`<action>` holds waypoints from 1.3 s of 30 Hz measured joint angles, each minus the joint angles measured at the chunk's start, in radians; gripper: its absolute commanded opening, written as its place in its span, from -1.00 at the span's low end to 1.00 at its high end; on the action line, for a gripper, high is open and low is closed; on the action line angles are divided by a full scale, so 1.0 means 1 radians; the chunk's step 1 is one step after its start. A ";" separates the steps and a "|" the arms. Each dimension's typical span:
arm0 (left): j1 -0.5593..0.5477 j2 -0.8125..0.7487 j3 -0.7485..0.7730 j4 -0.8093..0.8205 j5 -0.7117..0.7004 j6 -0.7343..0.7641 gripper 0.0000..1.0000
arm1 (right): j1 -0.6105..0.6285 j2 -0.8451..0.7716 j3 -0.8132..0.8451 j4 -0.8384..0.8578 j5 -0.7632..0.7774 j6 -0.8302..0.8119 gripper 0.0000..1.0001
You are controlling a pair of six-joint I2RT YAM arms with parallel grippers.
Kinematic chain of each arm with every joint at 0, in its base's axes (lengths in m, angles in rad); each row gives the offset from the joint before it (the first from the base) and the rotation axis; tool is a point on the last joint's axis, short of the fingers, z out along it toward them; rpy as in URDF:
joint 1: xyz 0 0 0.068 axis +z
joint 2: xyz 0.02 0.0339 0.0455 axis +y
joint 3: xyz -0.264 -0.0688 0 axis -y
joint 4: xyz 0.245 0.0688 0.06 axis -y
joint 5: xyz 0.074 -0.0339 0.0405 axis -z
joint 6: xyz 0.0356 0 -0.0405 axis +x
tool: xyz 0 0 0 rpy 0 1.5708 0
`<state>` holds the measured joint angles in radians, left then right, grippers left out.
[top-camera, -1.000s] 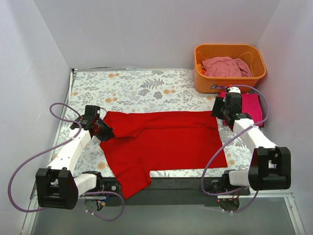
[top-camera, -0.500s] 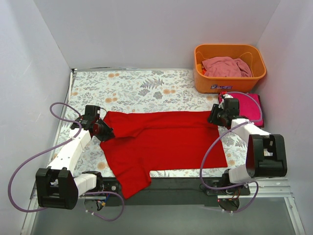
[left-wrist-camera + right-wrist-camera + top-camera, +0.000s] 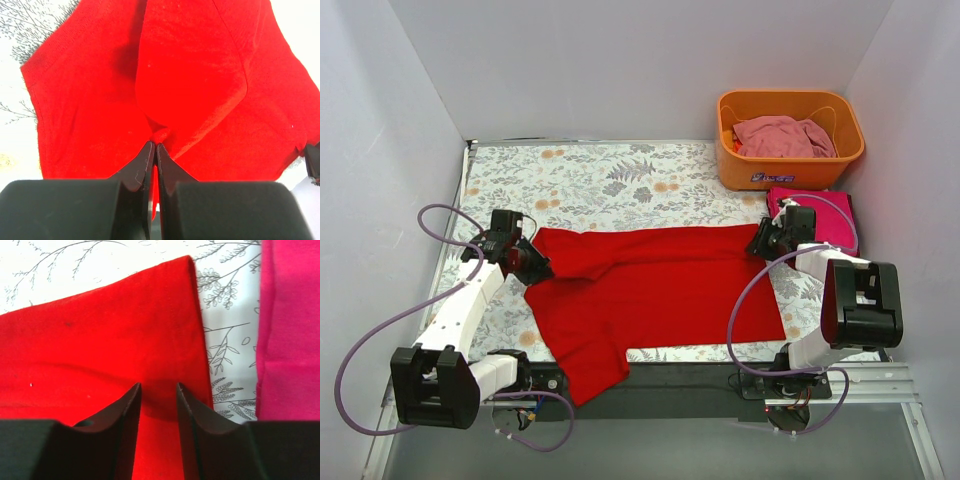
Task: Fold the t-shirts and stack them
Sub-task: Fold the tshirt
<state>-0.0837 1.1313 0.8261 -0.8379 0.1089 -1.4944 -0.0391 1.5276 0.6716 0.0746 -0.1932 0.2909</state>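
Observation:
The bright red t-shirt (image 3: 660,285) lies spread across the flowered table, one sleeve hanging over the near edge. My left gripper (image 3: 534,267) is shut on a bunched fold of the red t-shirt (image 3: 200,75) at its left side; in the left wrist view the left gripper (image 3: 154,145) pinches a small nub of cloth. My right gripper (image 3: 761,244) sits low on the shirt's far right corner. In the right wrist view the right gripper (image 3: 158,386) has its jaws a little apart, over the red t-shirt (image 3: 100,340). The magenta-pink t-shirt (image 3: 832,215) lies folded to the right. The pale pink t-shirt (image 3: 782,135) is in the basket.
An orange basket (image 3: 740,172) stands at the back right corner. The magenta-pink t-shirt (image 3: 290,330) is just right of my right fingers, with a strip of bare flowered table (image 3: 227,315) between. White walls close in on three sides.
The right arm has folded in and lowered onto the red shirt's far right corner, and its jaws have narrowed. The left gripper, still holding the cloth, shifted slightly upward.

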 measured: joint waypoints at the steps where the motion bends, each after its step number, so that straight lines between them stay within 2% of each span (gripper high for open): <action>1: 0.000 -0.001 0.000 -0.002 0.005 0.001 -0.97 | 0.000 -0.002 0.000 -0.002 -0.005 -0.005 -0.11; 10: -0.027 -0.013 -0.058 -0.004 0.045 0.005 -0.97 | 0.044 -0.088 0.047 -0.106 0.001 -0.041 0.00; 18: -0.069 -0.036 -0.068 -0.008 0.060 -0.008 -0.96 | 0.214 -0.129 0.142 -0.127 0.000 -0.064 0.00; 23: -0.098 -0.035 -0.068 -0.007 0.061 -0.023 -0.96 | 0.365 -0.084 0.193 -0.123 -0.014 -0.089 0.00; 28: -0.124 -0.036 -0.068 -0.006 0.062 -0.048 -0.96 | 0.459 -0.012 0.219 -0.124 -0.050 -0.103 -0.01; 36: -0.169 -0.060 -0.077 0.008 0.055 -0.093 -0.95 | 0.543 0.071 0.249 -0.119 -0.073 -0.111 -0.01; 39: -0.186 -0.090 -0.115 0.013 0.050 -0.103 -0.83 | 0.533 0.071 0.249 -0.117 -0.048 -0.111 -0.01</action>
<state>-0.2695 1.0416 0.7113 -0.8249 0.1585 -1.5974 0.4942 1.5986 0.9211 -0.0422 -0.2417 0.1795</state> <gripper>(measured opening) 0.054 0.497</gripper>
